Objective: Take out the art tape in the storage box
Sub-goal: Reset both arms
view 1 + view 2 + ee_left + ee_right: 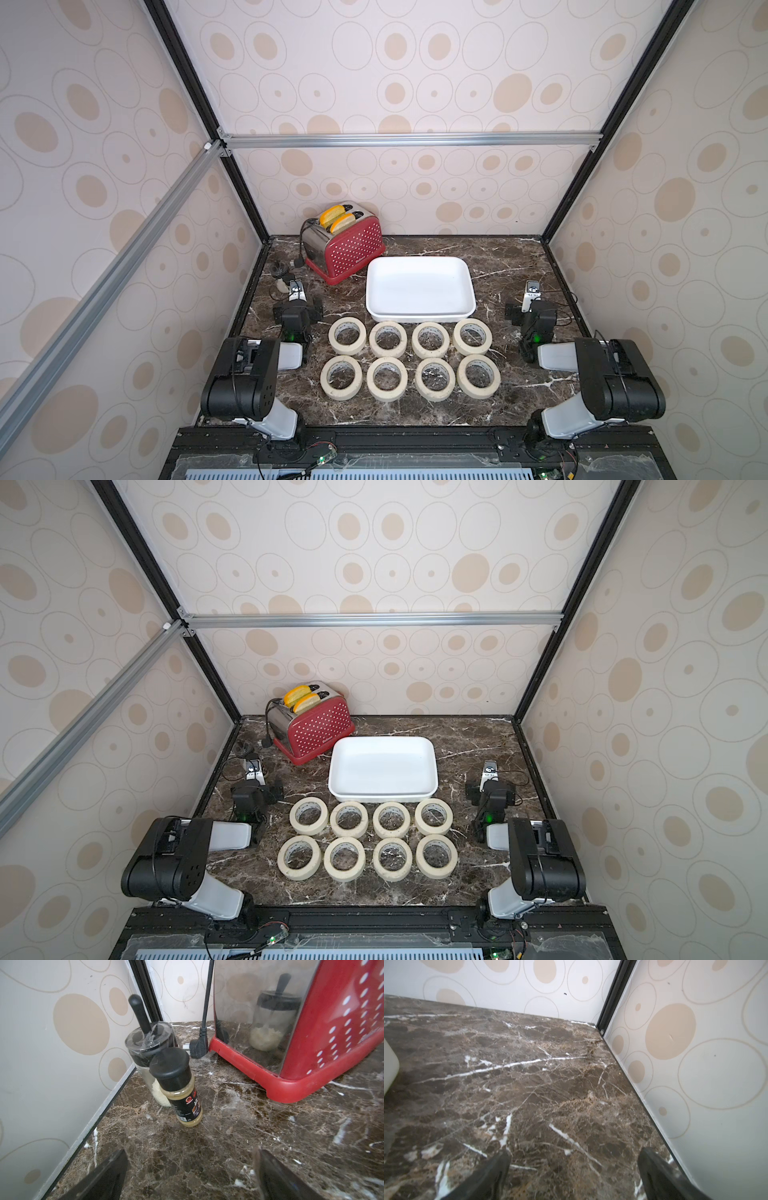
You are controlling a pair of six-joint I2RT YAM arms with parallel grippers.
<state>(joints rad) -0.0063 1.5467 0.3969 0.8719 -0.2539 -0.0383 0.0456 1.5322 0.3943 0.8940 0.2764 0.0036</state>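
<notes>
So the storage box (419, 318) looks empty; all eight art tape (431, 354) rolls sit on the bench (519, 266) between the arms. The left gripper (190, 1155) and right gripper (574, 1155) are both wide open, holding nothing.

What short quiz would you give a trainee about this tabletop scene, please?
1. True or false: the storage box holds no art tape.
2. How many rolls lie on the marble table?
3. The left pincer and right pincer are: A) both open and empty; B) both shut on a roll; C) one open, one shut on a roll.
Key: 1 true; 2 eight; 3 A.
</notes>
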